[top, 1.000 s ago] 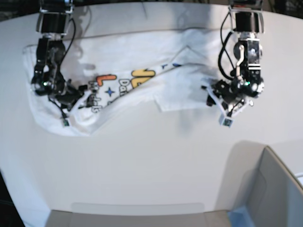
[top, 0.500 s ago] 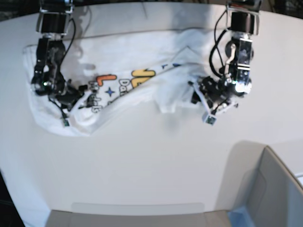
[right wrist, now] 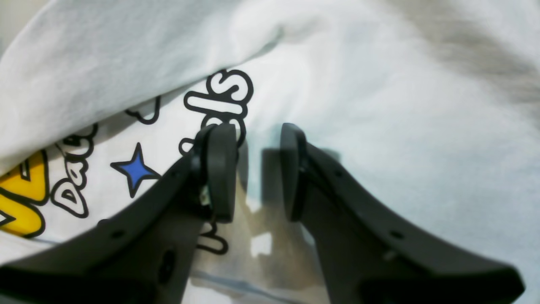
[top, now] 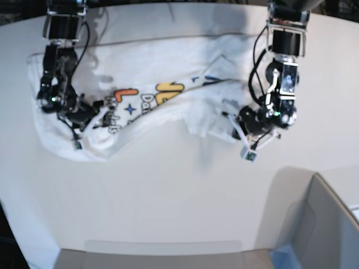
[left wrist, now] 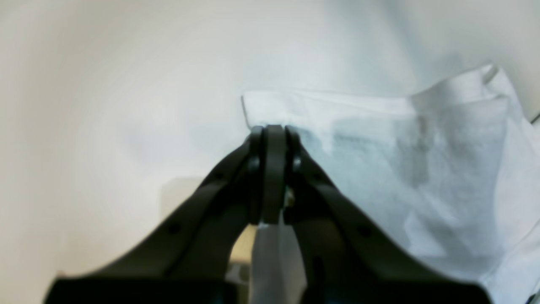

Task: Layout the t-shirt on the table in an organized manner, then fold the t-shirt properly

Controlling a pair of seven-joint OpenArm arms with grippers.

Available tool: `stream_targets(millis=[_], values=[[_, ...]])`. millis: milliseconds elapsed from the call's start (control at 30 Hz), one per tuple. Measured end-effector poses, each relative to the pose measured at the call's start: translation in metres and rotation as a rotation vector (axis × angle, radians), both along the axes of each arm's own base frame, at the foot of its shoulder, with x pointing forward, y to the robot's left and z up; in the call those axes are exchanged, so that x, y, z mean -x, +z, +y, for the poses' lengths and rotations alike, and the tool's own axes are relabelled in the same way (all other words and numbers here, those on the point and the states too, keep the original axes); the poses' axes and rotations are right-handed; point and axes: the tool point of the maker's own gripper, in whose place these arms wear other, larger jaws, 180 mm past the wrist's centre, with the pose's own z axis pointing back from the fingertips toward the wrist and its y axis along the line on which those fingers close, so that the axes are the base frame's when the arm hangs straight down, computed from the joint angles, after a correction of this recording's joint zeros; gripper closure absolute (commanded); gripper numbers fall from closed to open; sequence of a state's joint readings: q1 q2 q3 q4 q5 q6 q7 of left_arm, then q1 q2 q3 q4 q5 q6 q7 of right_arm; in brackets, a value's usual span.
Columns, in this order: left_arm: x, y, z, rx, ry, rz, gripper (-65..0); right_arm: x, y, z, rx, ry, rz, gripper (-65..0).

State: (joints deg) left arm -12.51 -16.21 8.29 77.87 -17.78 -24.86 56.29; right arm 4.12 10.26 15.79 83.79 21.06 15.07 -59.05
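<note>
The white printed t-shirt (top: pixel 162 92) lies crumpled and partly folded over itself across the far side of the table (top: pixel 168 190).

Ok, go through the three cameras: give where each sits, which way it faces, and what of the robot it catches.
Base: high over the table, looking down; both arms, the shirt and a grey bin show.
Left wrist: on the left arm, looking along the left end effector, shut on a shirt edge.
Right wrist: on the right arm, looking down past the right end effector, jaws apart over the shirt's print.
Shared: all three see the shirt; base also shows both end effectors.
</note>
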Motion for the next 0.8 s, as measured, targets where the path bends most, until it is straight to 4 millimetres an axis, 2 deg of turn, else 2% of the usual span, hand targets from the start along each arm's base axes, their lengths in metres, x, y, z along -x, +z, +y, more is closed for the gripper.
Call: stream_targets(millis=[167, 367, 433, 567, 667, 733, 800], values=[[-0.020, 0.016, 0.005, -0.038, -0.003, -0.014, 0.0, 0.000, 0.000, 0.000, -0.001, 0.000, 0.001, -18.7], [-0.070, 0.071, 0.015, -0.055, 0.011, -0.152, 0.0, 0.000, 0.000, 0.000, 0.000, 0.000, 0.000, -18.7], [-0.082, 0.089, 0.026, -0.023, 0.053, -0.196, 0.0, 0.000, 0.001, 0.000, -0.001, 0.001, -0.004, -18.7], [-0.090, 0.110, 0.070, 0.011, 0.203, -0.238, 0.0, 0.007, 0.011, -0.002, 0.055, 0.024, 0.004, -18.7], [-0.094, 0.120, 0.084, 0.011, 0.242, -0.263, 0.0, -0.001, 0.040, 0.003, 0.073, 0.041, -0.086, -18.7], [-0.094, 0.120, 0.081, 0.014, 0.236, -0.266, 0.0, -0.017, 0.069, 0.000, 0.087, 0.041, -0.182, -18.7], [-0.093, 0.116, 0.075, 0.025, 0.229, -0.257, 0.0, -0.030, 0.092, -0.013, 0.090, 0.006, -0.249, -18.7]])
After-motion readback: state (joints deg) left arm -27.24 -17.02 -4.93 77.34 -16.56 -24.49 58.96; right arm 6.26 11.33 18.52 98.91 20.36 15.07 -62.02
